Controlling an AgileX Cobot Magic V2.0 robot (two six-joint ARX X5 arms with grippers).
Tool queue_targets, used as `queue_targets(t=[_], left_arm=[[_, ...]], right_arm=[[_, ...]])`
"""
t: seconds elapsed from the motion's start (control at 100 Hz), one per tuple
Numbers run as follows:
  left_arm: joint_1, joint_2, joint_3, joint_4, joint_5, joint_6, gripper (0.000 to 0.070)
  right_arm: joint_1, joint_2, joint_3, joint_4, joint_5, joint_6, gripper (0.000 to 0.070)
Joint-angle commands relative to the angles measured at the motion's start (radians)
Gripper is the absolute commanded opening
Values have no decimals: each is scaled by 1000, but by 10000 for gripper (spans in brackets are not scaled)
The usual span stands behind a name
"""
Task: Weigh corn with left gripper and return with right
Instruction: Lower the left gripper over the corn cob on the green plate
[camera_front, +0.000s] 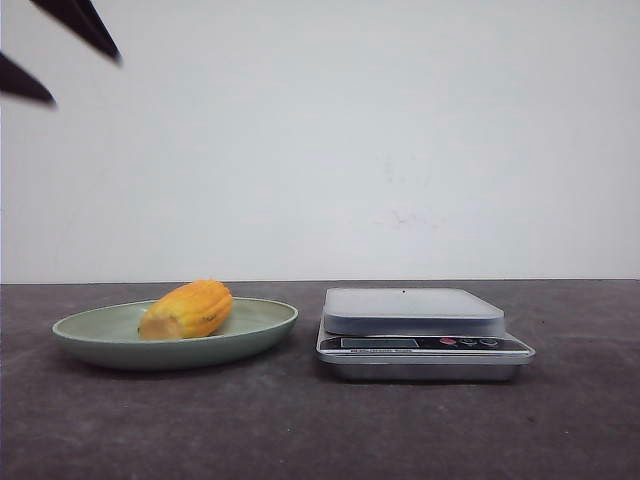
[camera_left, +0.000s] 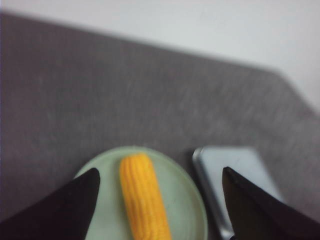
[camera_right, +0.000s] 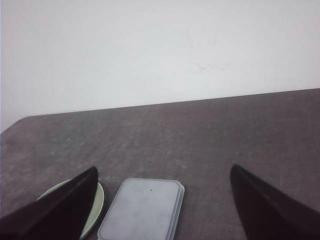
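The table (camera_front: 320, 430) is carrying everything, and it is showing that the task is only at its beginning: nothing is weighed yet, as I judge it. The whole work is remaining: lifting the corn, putting it on the scale, and then bringing it back with the other arm.

There is one green plate (camera_front: 250, 335) standing on the left part of the table, and one scale (camera_front: 420, 335) standing just beside it on the right, with its platform bare. One corn (camera_front: 187, 310) is lying on its side inside the plate, not touching the scale.

Two grippers are taking part. The left gripper (camera_left: 160, 200) is hanging high above the plate with its fingers spread wide and grasping nothing; in the left wrist view the corn is lying between the two fingers (camera_left: 70, 210), far below them. The right gripper (camera_right: 162, 205) is also waiting with its fingers released and holding nothing, looking over the scale and the edge of the plate
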Motion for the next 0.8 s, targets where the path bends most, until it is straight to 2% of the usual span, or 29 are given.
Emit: queue_targets(t=[0.0, 0.33, 0.75, 0.79], left_arm=[[-24, 85, 8, 34, -23, 40, 469], [-133, 391, 10, 154, -80, 72, 469], [-212, 568, 10, 205, -172, 73, 468], [-215, 577, 10, 204, -175, 72, 451]], right_arm=[[2, 8, 21, 7, -3, -11, 538], [2, 29, 21, 5, -1, -12, 538], [2, 43, 21, -10, 0, -10, 538], [1, 43, 21, -11, 0, -8, 538]])
